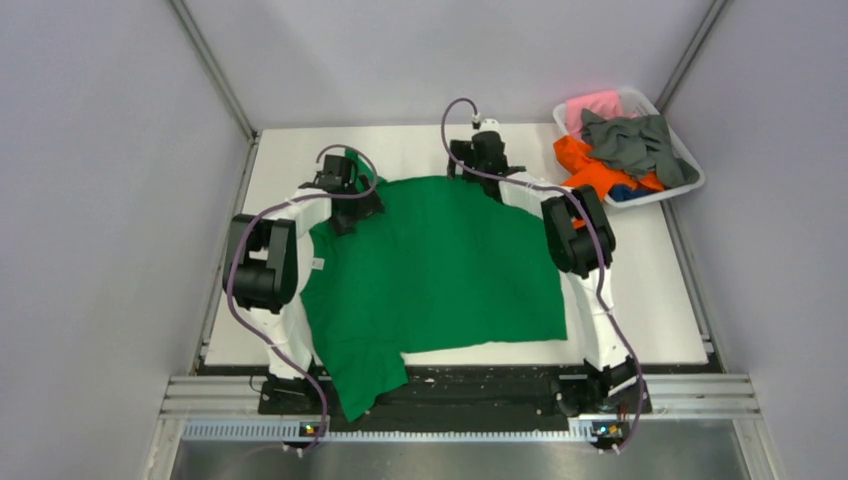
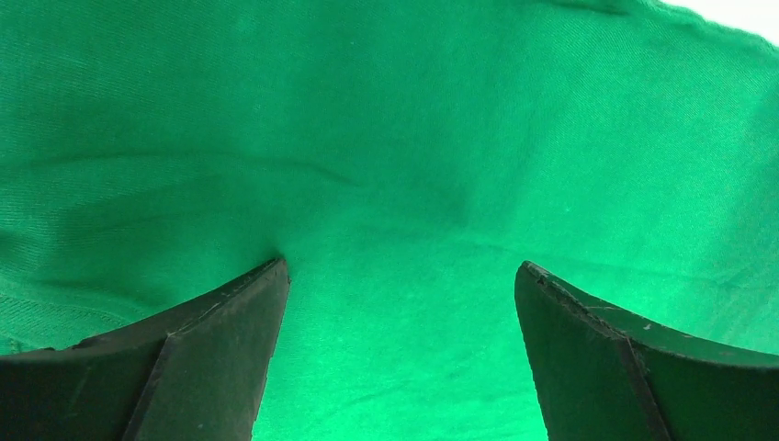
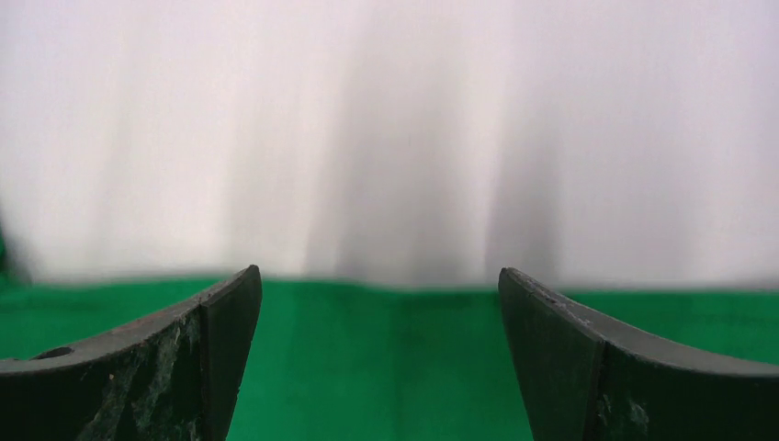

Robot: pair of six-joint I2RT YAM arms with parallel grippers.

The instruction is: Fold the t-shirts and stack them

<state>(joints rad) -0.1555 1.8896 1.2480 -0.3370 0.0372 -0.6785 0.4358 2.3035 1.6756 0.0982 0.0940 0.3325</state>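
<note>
A bright green t-shirt (image 1: 440,270) lies spread over the white table (image 1: 660,300), one sleeve hanging over the near edge. My left gripper (image 1: 347,185) sits at its far left corner, open; in the left wrist view its two fingers (image 2: 230,349) rest wide apart on green cloth (image 2: 404,184), nothing between them. My right gripper (image 1: 487,158) is at the shirt's far edge, open; the right wrist view shows the cloth's edge (image 3: 377,358) between the spread fingers (image 3: 551,349), bare table beyond. Orange (image 1: 590,170), dark grey (image 1: 630,145), pink (image 1: 590,105) and blue (image 1: 622,192) t-shirts lie heaped in the basket.
The white plastic basket (image 1: 690,160) stands at the far right corner of the table. Grey walls close in the left, right and back. A metal rail (image 1: 460,395) runs along the near edge, carrying both arm bases.
</note>
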